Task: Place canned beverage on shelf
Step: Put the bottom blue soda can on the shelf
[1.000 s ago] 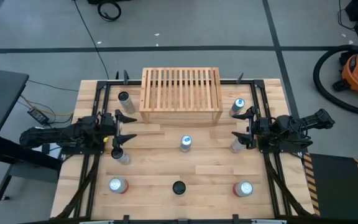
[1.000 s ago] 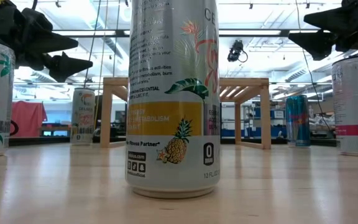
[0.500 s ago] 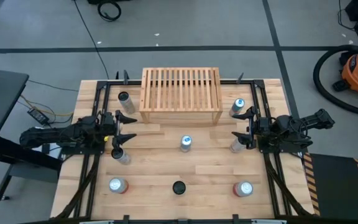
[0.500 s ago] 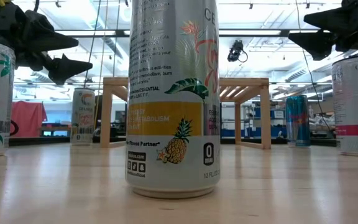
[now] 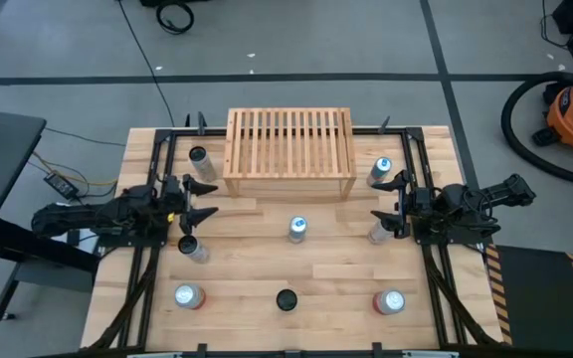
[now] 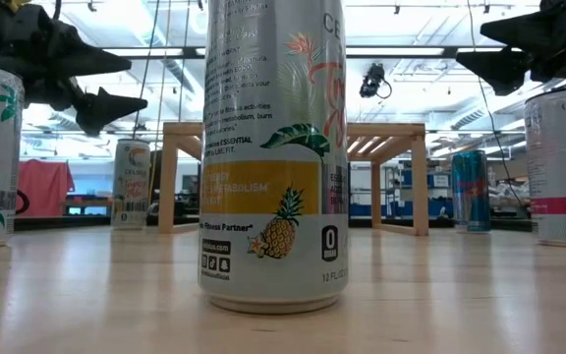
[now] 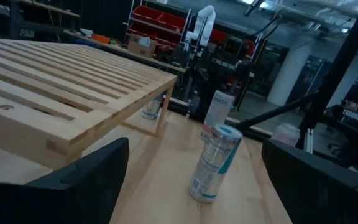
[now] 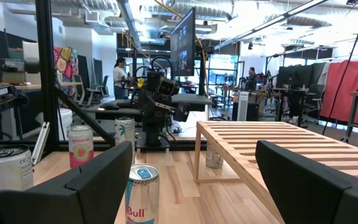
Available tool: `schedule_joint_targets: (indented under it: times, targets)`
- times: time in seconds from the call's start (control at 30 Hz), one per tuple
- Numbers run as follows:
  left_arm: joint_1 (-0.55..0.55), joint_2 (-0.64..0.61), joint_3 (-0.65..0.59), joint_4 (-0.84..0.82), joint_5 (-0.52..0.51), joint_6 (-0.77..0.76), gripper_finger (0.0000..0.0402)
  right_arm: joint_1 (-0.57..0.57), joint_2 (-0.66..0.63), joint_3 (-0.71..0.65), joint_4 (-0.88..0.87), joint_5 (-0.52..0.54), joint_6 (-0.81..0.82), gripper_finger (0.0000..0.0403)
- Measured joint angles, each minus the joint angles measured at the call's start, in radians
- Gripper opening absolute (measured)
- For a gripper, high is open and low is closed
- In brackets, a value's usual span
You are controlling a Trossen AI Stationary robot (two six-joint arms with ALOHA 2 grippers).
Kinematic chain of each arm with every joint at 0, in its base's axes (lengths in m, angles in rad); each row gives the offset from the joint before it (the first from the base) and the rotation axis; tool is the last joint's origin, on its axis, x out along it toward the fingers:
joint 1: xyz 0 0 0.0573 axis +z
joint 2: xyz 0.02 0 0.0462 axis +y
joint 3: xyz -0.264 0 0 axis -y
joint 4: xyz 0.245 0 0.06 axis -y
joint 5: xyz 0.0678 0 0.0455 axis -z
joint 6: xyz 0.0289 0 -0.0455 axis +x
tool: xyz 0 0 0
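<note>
- Claws first: the left claw [image 5: 199,200] hangs over the tabletop's left side with its dark fingers spread wide and nothing between them; the right claw [image 5: 390,204] mirrors it on the right side, also spread and empty.
- Just below the left claw stands a silver can [image 5: 190,249]; a pale can [image 5: 379,232] stands just beside the right claw's lower finger.
- A blue-topped can [image 5: 297,229] stands upright mid-tabletop, between the two claws; the left wrist view shows it as a slim cylinder with blue print [image 7: 214,163].
- The shelf [image 5: 289,151] sits at the tabletop's far edge, centred: light natural wood, boxy, its top made of thin parallel slats with gaps between, carried on square legs [image 6: 293,177].
- Two cans flank the shelf: a dark-topped one [image 5: 199,159] to its left, a blue-topped one [image 5: 381,171] to its right.
- Near the front edge stand three more: a can [image 5: 187,295] at left, a black-topped can [image 5: 286,299] in the middle, another [image 5: 391,301] at right.
- The tabletop [image 5: 336,278] is pale wooden planking.
</note>
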Motion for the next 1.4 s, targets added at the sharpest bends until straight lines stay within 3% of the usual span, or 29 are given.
schedule_joint_targets:
  times: [0.4,0.63,0.87,1.03,1.4]
  targets:
    - [0.000,0.000,0.033,0.008,-0.005,0.038,0.0369,0.000,0.000,0.000,0.000,0.000,0.000,0.0352]
    - [-0.001,0.025,0.220,-0.231,0.054,0.077,0.0369,0.000,0.000,0.000,0.000,0.000,0.000,0.0352]
    - [-0.013,0.165,0.401,-0.498,0.076,0.116,0.0369,0.000,0.000,0.000,0.000,0.000,0.000,0.0352]
    - [-0.056,0.294,0.478,-0.601,0.077,0.114,0.0368,0.000,0.000,0.000,0.000,0.000,0.000,0.0352]
    - [-0.158,0.463,0.696,-0.790,0.054,-0.066,0.0368,0.000,0.000,0.000,0.000,0.000,0.000,0.0352]
